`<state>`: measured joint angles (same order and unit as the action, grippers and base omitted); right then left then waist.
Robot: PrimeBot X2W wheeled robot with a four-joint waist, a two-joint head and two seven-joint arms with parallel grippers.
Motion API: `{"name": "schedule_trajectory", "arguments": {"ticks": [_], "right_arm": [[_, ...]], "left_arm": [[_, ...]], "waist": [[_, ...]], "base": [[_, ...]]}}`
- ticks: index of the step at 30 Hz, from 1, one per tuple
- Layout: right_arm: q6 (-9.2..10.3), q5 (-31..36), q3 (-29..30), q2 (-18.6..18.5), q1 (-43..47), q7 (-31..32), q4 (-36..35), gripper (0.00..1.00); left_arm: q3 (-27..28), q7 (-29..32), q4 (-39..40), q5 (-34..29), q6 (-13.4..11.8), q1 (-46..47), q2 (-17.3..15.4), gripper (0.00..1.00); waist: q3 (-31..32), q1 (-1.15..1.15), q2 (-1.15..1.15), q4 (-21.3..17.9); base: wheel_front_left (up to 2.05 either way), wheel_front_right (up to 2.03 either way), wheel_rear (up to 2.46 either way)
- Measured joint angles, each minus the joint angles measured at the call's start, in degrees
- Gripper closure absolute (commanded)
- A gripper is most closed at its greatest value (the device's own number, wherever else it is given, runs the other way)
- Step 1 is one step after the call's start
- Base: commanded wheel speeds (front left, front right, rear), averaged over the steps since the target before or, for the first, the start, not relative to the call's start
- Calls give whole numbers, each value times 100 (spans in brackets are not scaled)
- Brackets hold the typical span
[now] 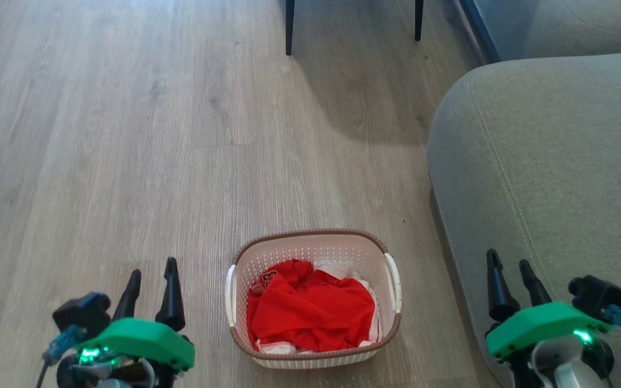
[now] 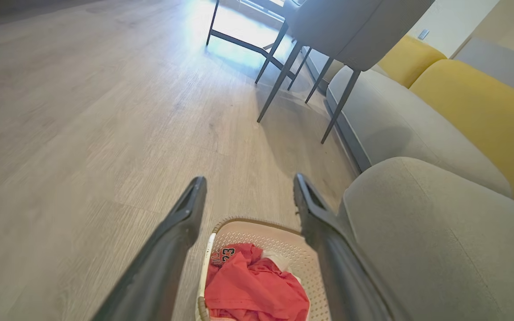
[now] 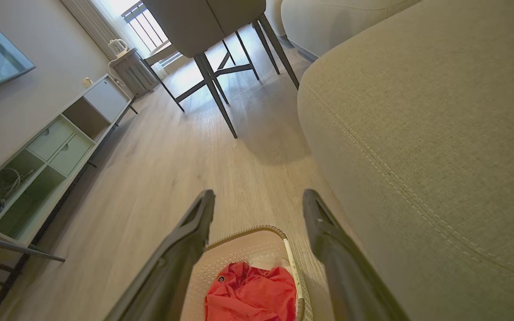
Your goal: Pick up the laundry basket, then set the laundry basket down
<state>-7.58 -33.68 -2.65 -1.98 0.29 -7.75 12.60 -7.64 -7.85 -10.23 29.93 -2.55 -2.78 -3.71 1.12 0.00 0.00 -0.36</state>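
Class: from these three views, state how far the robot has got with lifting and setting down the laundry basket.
Done: seemingly nothing; the laundry basket stands on the floor with red clothing inside. In hand: the left gripper and right gripper flank it, open, not touching it. Left: grasp, lift, set down.

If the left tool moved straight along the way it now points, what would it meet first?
Most likely the wooden floor well beyond the laundry basket's far rim, though depth is hard to judge here.

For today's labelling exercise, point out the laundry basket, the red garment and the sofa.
laundry basket (image 1: 310,233): head view, brown far rim.
red garment (image 1: 310,310): head view, middle of cloth.
sofa (image 1: 547,161): head view, grey arm's top.
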Motion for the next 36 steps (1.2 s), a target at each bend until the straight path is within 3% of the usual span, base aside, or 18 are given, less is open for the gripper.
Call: {"name": "schedule_trajectory", "arguments": {"ticks": [36], "right_arm": [[0, 2381, -348, -21, 2, -594, -19, 0]], "left_arm": [[-264, -579, -110, -2335, -209, -229, -45, 0]], "waist": [[33, 0, 0, -29]], "base": [[0, 0, 0]]}}
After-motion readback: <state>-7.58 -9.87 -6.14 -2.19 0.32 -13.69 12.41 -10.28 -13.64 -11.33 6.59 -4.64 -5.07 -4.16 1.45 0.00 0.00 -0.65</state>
